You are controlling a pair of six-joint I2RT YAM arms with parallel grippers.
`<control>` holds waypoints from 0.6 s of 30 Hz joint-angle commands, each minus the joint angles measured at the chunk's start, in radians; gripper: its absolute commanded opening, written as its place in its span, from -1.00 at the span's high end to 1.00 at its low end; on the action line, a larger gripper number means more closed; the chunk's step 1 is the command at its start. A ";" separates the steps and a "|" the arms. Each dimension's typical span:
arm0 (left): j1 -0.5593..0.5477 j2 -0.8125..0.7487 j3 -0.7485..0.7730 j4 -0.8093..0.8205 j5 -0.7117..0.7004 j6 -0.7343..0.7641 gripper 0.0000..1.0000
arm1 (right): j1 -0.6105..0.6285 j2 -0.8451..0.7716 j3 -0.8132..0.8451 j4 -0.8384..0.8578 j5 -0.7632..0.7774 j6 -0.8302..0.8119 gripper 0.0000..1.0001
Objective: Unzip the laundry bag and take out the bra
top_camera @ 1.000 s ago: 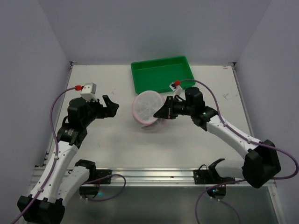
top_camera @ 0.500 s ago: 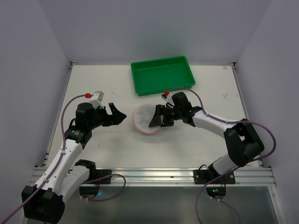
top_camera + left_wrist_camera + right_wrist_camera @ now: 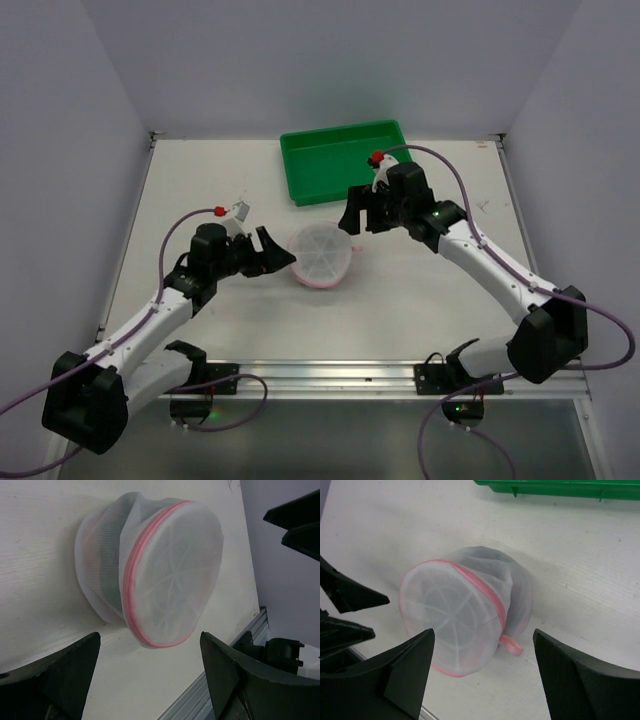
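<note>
Laundry bag (image 3: 320, 255) is lying zipped on the table (image 3: 200, 180), left gripper (image 3: 278, 257) and right gripper (image 3: 360, 215) flanking it, jaws spread, likely to grab.

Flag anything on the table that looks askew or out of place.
The laundry bag is sitting lopsided on its base, so its pink-trimmed disc stands tilted. The mesh behind it is slumped, and a pink loop sticks out at the bottom. The bag looks undamaged and nothing has spilled.
</note>
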 commanded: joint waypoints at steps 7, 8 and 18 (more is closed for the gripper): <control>-0.091 0.152 -0.024 0.178 -0.082 -0.077 -0.31 | -0.023 0.206 0.107 0.021 -0.052 -0.058 -0.57; -0.091 0.163 -0.018 0.178 -0.093 -0.071 -0.25 | -0.022 0.225 0.101 0.036 -0.060 -0.052 -0.57; -0.089 0.394 0.191 0.156 -0.184 0.067 0.17 | 0.027 0.107 -0.153 0.151 -0.137 0.080 -0.43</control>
